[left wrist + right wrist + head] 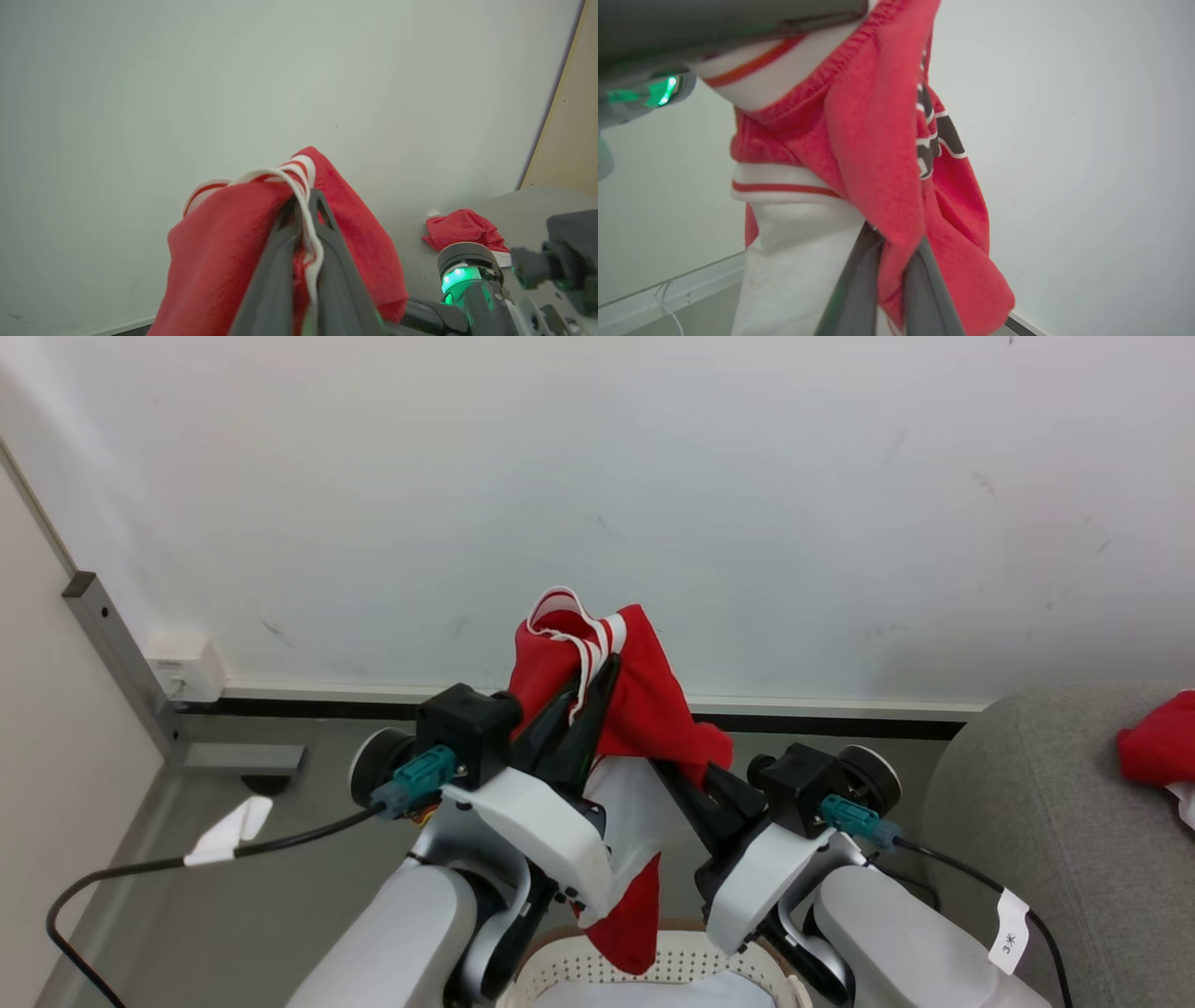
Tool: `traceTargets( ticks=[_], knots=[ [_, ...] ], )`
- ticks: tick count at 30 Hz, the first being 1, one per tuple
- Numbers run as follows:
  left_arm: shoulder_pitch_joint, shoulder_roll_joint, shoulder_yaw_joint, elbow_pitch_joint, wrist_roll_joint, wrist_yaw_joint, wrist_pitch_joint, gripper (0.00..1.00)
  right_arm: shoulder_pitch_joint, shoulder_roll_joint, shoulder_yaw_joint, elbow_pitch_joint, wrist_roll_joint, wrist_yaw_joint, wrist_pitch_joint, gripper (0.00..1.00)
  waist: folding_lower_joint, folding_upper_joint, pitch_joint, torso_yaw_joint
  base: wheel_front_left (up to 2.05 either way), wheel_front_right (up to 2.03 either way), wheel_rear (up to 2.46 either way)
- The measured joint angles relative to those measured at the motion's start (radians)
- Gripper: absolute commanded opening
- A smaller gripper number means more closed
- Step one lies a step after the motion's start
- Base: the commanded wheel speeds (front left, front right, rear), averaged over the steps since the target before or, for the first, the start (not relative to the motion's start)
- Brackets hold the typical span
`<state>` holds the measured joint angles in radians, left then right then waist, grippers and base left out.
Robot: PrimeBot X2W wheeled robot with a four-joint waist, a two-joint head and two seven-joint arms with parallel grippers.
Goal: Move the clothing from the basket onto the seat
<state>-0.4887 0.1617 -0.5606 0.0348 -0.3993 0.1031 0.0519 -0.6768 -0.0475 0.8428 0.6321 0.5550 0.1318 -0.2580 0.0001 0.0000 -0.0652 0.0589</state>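
A red garment of the clothing with white panels and striped trim hangs in the air above the basket, its lower end dangling just over the rim. My left gripper is shut on its striped collar trim. My right gripper is shut on a red fold lower down. A second red piece of clothing lies on the grey seat at the right, and it is also in the left wrist view.
A pale wall stands close ahead with a dark baseboard. A grey metal post and a white socket box sit at the left. Black cables trail from both wrists. A pale cloth liner lies inside the basket.
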Motion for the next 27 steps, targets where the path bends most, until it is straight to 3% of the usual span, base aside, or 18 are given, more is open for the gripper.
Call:
traceTargets(
  ticks=[3,4,5,6,27],
  knots=[
    [0.0,0.005,0.002,0.002,0.0,0.004,0.0,0.04,0.0,0.0,-0.011,0.004,0.0,0.0,0.0,0.0,-0.0001,0.0,-0.002,-0.003,0.0,0.0,0.0],
    [0.0,0.007,0.002,0.002,0.0,0.005,0.0,0.29,0.0,0.0,-0.015,0.004,0.0,0.0,0.0,0.0,0.0,0.0,-0.002,-0.005,0.0,0.0,0.0],
    [0.0,0.008,0.002,0.002,0.0,0.01,0.0,0.85,0.001,0.0,-0.02,0.004,-0.001,0.0,0.0,0.0,0.0,0.0,-0.002,-0.007,0.0,0.0,0.0],
    [0.0,0.008,0.002,0.002,0.0,0.011,0.0,1.0,0.002,0.0,-0.026,0.003,-0.002,0.0,0.0,0.0,0.0,0.0,-0.002,-0.008,0.0,0.0,0.0],
    [0.005,0.022,-0.011,0.004,-0.001,0.021,0.004,1.0,0.013,0.0,-0.122,-0.01,-0.039,0.0,0.0,0.0,0.0,0.0,-0.005,-0.029,0.0,0.0,0.0]
  ],
)
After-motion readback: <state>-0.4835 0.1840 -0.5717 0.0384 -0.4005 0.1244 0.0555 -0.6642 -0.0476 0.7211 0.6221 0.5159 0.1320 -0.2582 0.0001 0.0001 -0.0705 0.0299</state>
